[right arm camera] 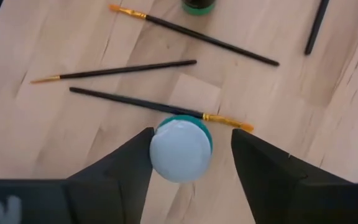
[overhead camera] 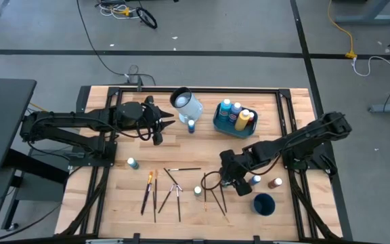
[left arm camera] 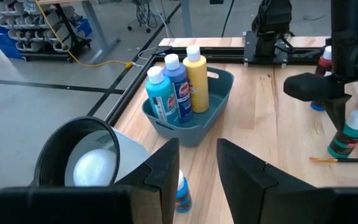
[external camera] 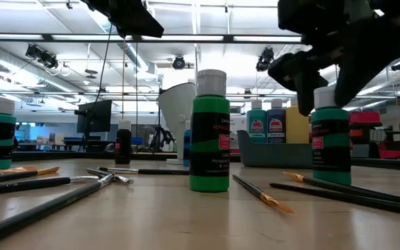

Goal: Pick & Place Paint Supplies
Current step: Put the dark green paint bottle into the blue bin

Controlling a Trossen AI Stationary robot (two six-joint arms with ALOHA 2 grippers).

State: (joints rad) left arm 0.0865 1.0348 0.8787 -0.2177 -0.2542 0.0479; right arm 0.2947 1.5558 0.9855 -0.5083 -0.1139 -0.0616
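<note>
My right gripper [right arm camera: 190, 148] is open and points down over the near right part of the table [overhead camera: 239, 184]. Its fingers stand on either side of the white cap [right arm camera: 180, 149] of an upright teal paint bottle [external camera: 330, 142], which stands on its base across a thin brush [right arm camera: 135, 102]. My left gripper [left arm camera: 197, 167] is open and held above the far middle of the table [overhead camera: 166, 125]. It is beside the pale jug [overhead camera: 185, 103], with a small blue bottle [left arm camera: 182, 194] standing below its fingertips. The teal tub [overhead camera: 234, 119] holds several bottles. My right gripper comes at the teal bottle from above, with the white cap [right arm camera: 166, 134] between its spread fingers. One finger [right arm camera: 138, 152] lies close against the cap's edge, but I cannot tell whether it touches. The other finger stands clear of the cap.
Several brushes [overhead camera: 156, 193] lie scattered on the near part of the table, with more by the right gripper [right arm camera: 185, 34]. Single bottles stand at the near left [overhead camera: 133, 163], near middle [overhead camera: 197, 190] and near right [overhead camera: 256, 179] [overhead camera: 275, 183]. A dark blue cup [overhead camera: 264, 203] stands near the near right corner.
</note>
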